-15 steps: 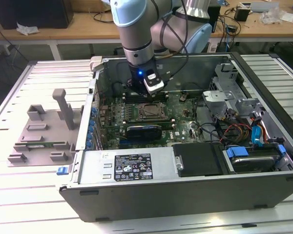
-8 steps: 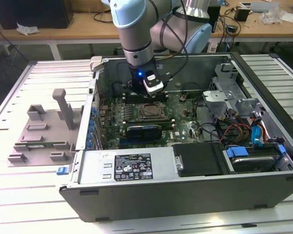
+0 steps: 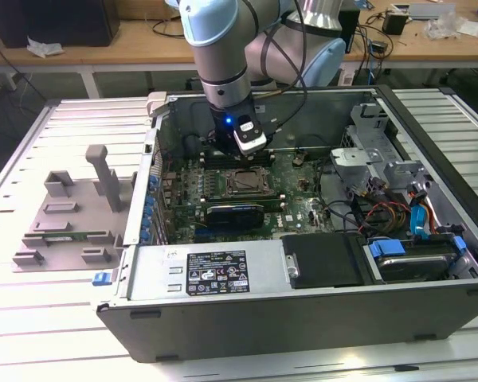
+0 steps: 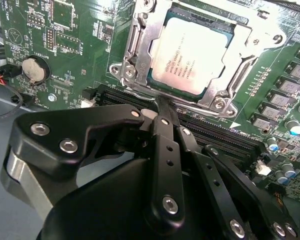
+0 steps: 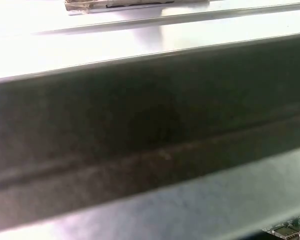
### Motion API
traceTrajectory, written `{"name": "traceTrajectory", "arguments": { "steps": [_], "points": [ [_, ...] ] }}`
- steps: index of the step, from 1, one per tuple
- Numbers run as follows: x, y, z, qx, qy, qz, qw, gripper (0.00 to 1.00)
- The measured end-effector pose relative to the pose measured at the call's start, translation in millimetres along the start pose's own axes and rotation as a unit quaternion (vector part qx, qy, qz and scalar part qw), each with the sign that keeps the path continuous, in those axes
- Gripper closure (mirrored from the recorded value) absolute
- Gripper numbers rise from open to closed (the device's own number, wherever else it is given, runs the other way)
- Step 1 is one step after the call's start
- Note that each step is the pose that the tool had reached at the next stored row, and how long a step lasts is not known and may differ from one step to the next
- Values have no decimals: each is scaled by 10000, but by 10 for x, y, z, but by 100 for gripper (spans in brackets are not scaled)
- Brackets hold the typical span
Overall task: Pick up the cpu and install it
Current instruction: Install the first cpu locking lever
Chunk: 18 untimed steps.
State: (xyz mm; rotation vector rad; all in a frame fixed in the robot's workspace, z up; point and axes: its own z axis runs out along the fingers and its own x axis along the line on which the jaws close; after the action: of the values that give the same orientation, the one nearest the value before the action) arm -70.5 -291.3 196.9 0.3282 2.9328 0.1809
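cpu (image 4: 197, 57) seated in socket (image 4: 135, 60), pincer (image 4: 157, 107) just beside, empty

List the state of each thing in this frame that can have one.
cpu: seated flat in the socket, metal top showing.
socket frame: around the cpu.
computer case: side panel off, motherboard exposed.
claw: beside the socket, holding nothing visible.

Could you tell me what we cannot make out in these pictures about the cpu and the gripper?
- Whether the cpu is fully seated: in the second wrist view it lies in the socket, but its contacts are under it.
- The gripper fingertips: its own black linkage covers them in the second wrist view.
- The cpu in the exterior view: too small, and the arm crowds it.
- The first wrist view: a blurred dark bar.
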Motion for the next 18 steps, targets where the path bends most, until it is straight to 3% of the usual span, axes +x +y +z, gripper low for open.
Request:
{"name": "traceTrajectory", "arguments": {
  "steps": [8, 15, 16, 18],
  "points": [
    [-34, 12, -12, -6, -5, 0, 10000, 89],
    [-77, 46, -264, 0, -1, -1, 10000, 89],
    [-79, 48, -277, 6, -2, -2, 10000, 89],
    [-80, 49, -284, 98, 25, -13, 9999, 89]
  ]
}}
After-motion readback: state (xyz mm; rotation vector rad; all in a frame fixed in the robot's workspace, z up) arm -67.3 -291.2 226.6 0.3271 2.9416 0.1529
